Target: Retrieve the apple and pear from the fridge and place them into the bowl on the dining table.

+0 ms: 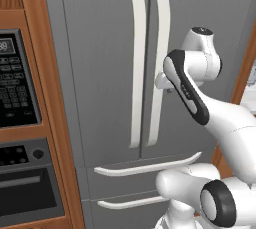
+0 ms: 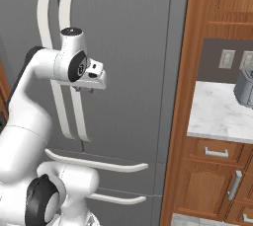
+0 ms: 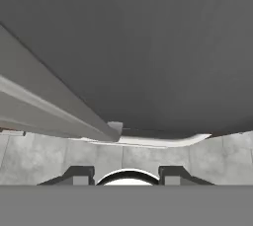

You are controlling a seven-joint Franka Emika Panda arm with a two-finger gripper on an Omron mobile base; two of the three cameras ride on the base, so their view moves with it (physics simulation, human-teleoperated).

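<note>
**Arm at closed fridge, claw by right door handle**

Fridge [image 1: 100, 48] fills the base views, tall grey, both upper doors shut, both lower drawers shut. Two long curved white door handles [image 1: 138, 68] run side by side down the middle seam. Two drawer handles [image 1: 145, 167] lie below, one above the other.

Gripper [image 2: 88, 90] sits at the end of the white arm, up against the fridge front at the right door handle, about mid-height on it. In the left base view the hand meets that handle; contact or wrap can't be confirmed. Hand view looks along the grey door face, with a white curved handle [image 3: 163, 140] across the lower part and pale floor [image 3: 44, 161] under it. Two dark fingertips [image 3: 79, 174] show at the bottom, standing apart with a gap between; a white rounded shape seen between them. Whether the claw grips the handle: cannot tell.

Left of the fridge: black oven [image 1: 20, 173] with control panel in wood cabinetry. Right: wood cabinets [image 2: 217, 180] and a marble counter [image 2: 222, 114].
</note>
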